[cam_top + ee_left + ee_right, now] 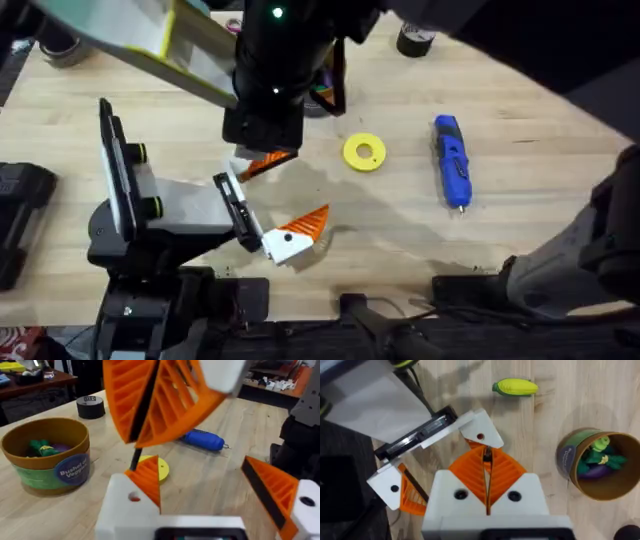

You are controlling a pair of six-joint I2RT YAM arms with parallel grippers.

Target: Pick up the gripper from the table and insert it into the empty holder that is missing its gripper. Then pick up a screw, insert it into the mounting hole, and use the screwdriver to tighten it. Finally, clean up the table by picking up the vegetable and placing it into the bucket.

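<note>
Right gripper (486, 476) pressing together on screw: small, dark; gripping it at left gripper's finger mount, frame centre. Left gripper (215, 495) standing spread.

Corn-shaped vegetable (515, 387) near bucket (570, 460)

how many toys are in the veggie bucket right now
2 in the bucket, seen from the right wrist: a green toy near the rim and a purple toy lying beside it. More may be hidden underneath them.
</note>
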